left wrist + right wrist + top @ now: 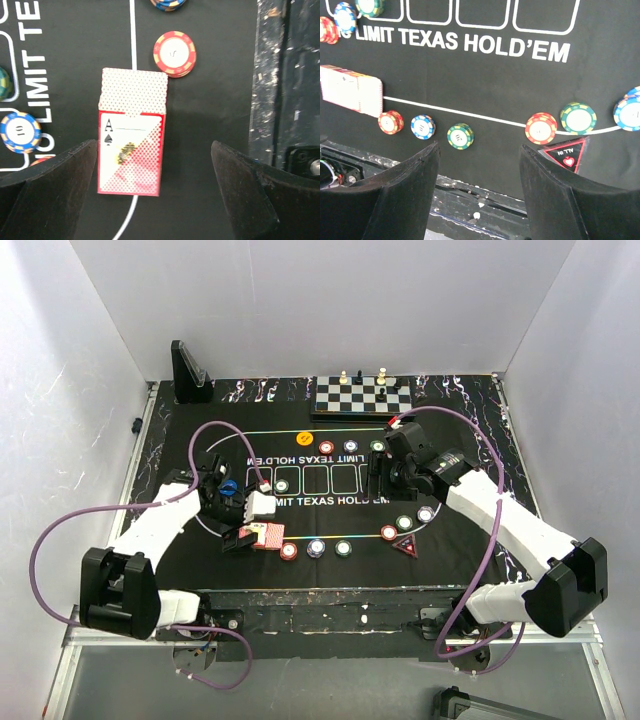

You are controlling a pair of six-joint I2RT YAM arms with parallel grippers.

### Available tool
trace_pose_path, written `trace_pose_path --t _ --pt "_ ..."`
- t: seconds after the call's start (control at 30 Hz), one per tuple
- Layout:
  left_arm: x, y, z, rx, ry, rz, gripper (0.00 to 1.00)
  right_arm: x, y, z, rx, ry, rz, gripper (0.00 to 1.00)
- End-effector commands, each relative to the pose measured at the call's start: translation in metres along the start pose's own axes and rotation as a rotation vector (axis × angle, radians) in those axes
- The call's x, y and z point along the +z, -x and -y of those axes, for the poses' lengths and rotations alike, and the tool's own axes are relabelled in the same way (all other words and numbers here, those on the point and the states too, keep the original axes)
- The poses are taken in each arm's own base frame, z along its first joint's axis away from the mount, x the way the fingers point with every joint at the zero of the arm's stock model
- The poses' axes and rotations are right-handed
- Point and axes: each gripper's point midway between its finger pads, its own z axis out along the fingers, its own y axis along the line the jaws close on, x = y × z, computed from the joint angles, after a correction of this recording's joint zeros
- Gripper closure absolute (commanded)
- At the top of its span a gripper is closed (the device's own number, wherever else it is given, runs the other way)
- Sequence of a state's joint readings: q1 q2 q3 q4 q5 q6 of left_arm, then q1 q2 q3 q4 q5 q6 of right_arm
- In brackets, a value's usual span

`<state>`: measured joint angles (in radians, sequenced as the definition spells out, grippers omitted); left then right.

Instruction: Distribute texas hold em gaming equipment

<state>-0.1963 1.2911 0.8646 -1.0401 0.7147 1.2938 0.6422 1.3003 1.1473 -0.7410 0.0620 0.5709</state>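
Observation:
A red card box (131, 152) printed with an ace of spades lies on the black mat (330, 510), and red-backed cards (134, 90) stick out of its far end. It also shows in the top view (268, 536). My left gripper (152, 195) is open and empty, just short of the box, its jaws spread wider than the box. A red chip (174, 53) lies beside the cards. My right gripper (480, 190) is open and empty above the mat. Red (541, 128), green (578, 118) and blue (630, 112) chips and the dark red triangular marker (566, 153) lie by its right finger.
Red (390, 122), blue (423, 126) and green (460, 136) chips sit in a row along the near line. More chips lie on the far side (327, 447). A chessboard (362, 395) with pieces and a black stand (190, 375) are at the back. White walls enclose the table.

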Motion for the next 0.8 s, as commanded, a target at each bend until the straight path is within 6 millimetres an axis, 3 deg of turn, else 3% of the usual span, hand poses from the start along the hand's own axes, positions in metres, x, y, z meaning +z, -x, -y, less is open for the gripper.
trace_pose_path --t 0.0,0.77 --pt "0.003 0.0 -0.03 0.202 0.058 -0.033 0.0 -0.004 0.011 -0.02 -0.012 0.1 0.059 0.3" --pt "0.044 -0.048 -0.04 0.211 0.0 -0.139 0.0 -0.008 0.021 -0.04 -0.049 0.19 0.069 0.32"
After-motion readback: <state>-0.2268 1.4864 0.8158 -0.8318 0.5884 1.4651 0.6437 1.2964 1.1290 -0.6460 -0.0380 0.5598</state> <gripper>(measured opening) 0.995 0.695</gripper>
